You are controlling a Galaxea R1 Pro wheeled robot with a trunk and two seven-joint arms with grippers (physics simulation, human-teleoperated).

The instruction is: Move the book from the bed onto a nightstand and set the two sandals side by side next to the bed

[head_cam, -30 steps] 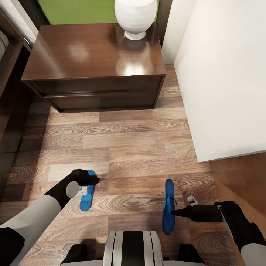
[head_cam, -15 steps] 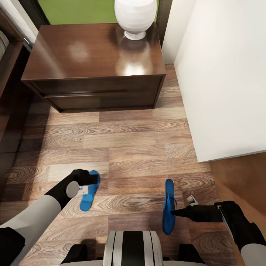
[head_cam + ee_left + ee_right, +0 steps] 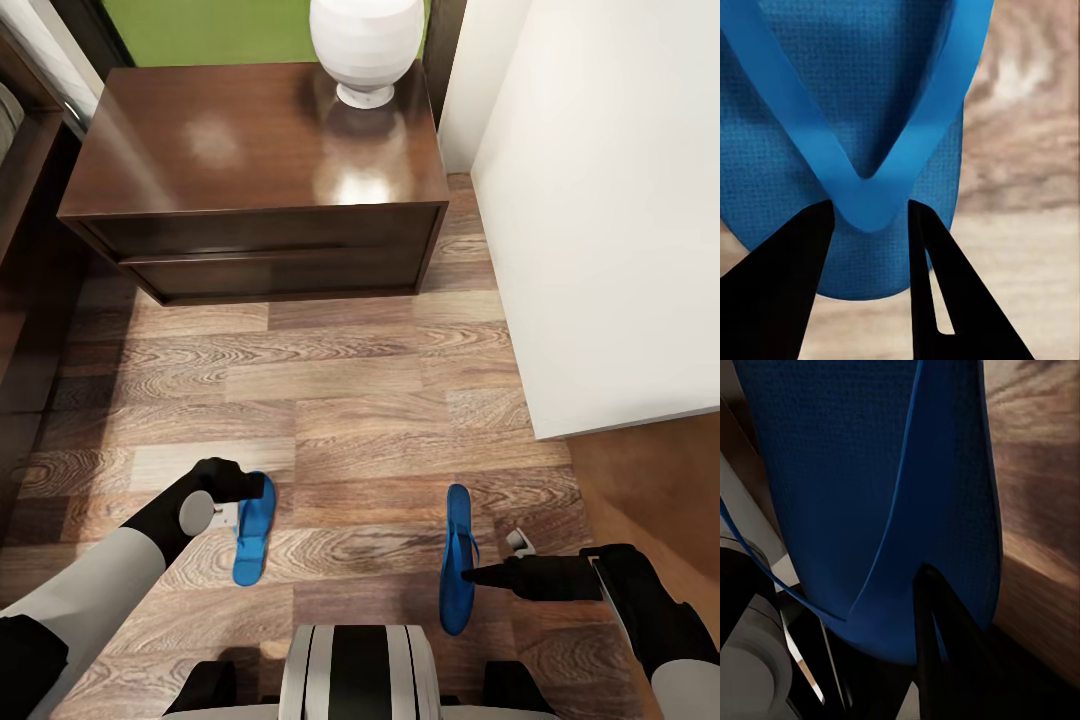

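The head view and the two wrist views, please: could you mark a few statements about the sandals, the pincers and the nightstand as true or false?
1. The left pincer has its fingers on either side of the left sandal's thong strap. True.
2. Both sandals lie on top of the nightstand. False: they are low over the wood floor, in front of the nightstand.
3. A white lamp base stands on the nightstand. True.
4. The two sandals touch each other. False: the right sandal, at the right pincer, is well apart from the left one.
5. A book lies on the nightstand. False: only the lamp base stands there.
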